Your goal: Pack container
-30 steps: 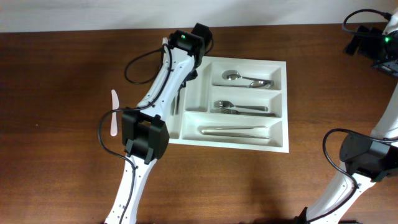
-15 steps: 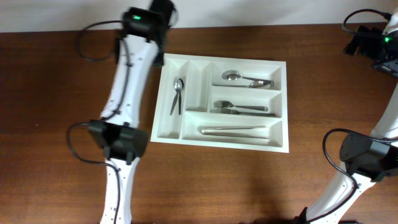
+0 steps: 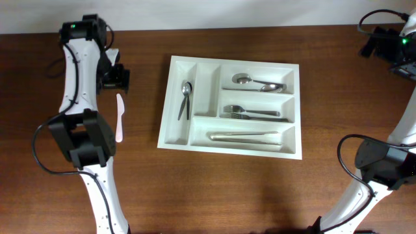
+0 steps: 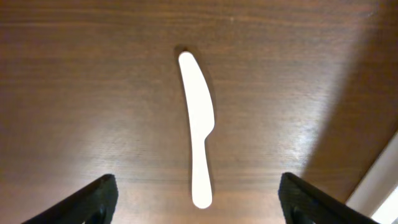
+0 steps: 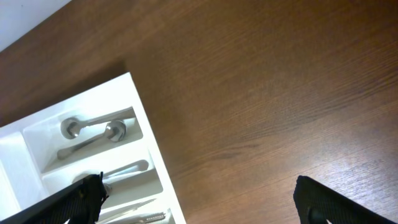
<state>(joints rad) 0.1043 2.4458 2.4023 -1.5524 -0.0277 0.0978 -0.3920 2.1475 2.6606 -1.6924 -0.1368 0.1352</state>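
The white container (image 3: 234, 148) lies mid-table with two small spoons (image 3: 184, 99) in its leftmost narrow compartment, two spoons (image 3: 259, 83), forks (image 3: 252, 113) and a knife with tongs (image 3: 244, 136) in the long ones. A white plastic knife (image 3: 119, 117) lies on the wood left of the tray; the left wrist view shows it (image 4: 199, 127) between and ahead of my open left gripper (image 4: 198, 199). My left gripper (image 3: 115, 77) hovers above the knife's far end. My right gripper (image 5: 199, 199) is open and empty, high at the far right, with the tray's corner (image 5: 134, 112) below it.
Bare brown wooden table all round the tray. A pale wall or edge runs along the table's far side (image 3: 260, 13). My right arm's elbow is at the right edge, my left arm's elbow (image 3: 84, 136) left of the plastic knife.
My left arm has swung from over the tray's left compartments to the left, leaving the small spoons in the leftmost compartment, and now hovers above the white plastic knife. The right arm has not moved.
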